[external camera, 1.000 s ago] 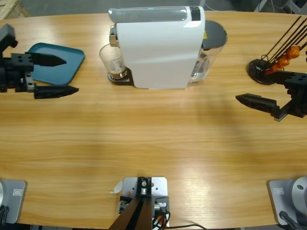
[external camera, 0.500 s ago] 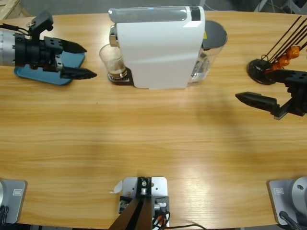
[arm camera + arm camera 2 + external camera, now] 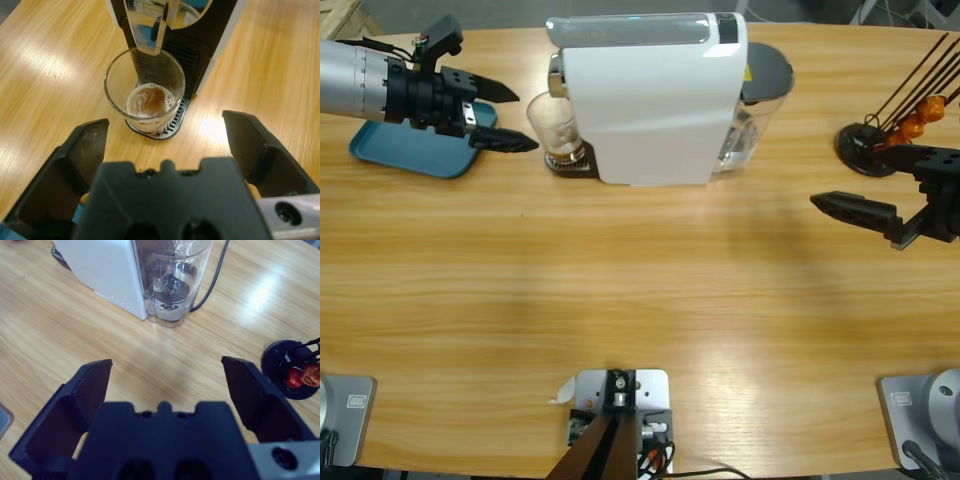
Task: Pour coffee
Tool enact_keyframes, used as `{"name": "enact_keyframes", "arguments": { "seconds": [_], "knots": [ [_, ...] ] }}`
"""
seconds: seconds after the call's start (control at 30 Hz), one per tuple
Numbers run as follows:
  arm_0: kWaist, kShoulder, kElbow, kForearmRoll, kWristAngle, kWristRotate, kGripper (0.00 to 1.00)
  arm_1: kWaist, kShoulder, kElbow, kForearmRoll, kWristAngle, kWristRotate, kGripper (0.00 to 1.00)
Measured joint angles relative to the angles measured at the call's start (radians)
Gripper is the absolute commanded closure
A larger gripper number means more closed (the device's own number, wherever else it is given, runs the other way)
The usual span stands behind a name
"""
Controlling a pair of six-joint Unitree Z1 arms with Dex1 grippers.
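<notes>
A long wooden table (image 3: 640,300) with a light grain fills the scene, and a white coffee machine (image 3: 650,100) stands at its far side near the middle. Under the spout of the machine, on the small dark drip tray (image 3: 167,127), stands a clear glass (image 3: 555,125); it is upright and it holds a small amount of coffee (image 3: 147,102), a reddish-brown liquid with some foam at the edge. The left gripper (image 3: 505,120) comes in from the upper left corner and is just beside the glass, pointing at it but not touching it; its two black jaws are spread wide apart and nothing is between them. In the left wrist view the glass is seen in the middle between the two jaws, a little ahead of them. Under the left arm lies a teal tray (image 3: 410,150), partly covered by the arm. The right gripper (image 3: 895,200) is at the right edge of the table, well apart from the machine; its jaws are also spread and hold nothing. The right wrist view looks toward the clear water tank (image 3: 172,280) at the back of the machine, with a black cable (image 3: 212,277) beside it. Near the right gripper stands a black round stand (image 3: 865,145) with thin rods and small orange capsules (image 3: 910,125) on it.
</notes>
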Motion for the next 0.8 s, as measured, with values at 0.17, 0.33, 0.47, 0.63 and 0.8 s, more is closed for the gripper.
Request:
{"name": "enact_keyframes", "arguments": {
  "seconds": [0.17,0.33,0.47,0.63,0.8],
  "knots": [
    [0.000,0.025,-0.014,0.000,0.000,0.002,0.000,0.000,0.001,0.000,0.000,0.000,0.000,0.000],
    [0.000,0.049,-0.041,0.000,-0.020,0.003,0.000,0.000,0.006,0.000,-0.001,0.000,0.000,0.000],
    [0.000,0.074,-0.050,0.000,-0.029,0.003,0.000,0.000,0.010,0.000,-0.001,0.000,0.000,0.000],
    [0.000,0.092,-0.079,0.000,-0.029,0.003,0.000,0.000,0.021,0.000,-0.004,0.000,0.000,0.000],
    [0.000,0.104,-0.097,0.000,-0.029,0.003,0.000,0.000,0.035,0.000,-0.004,0.000,0.000,0.000]
  ]
}}
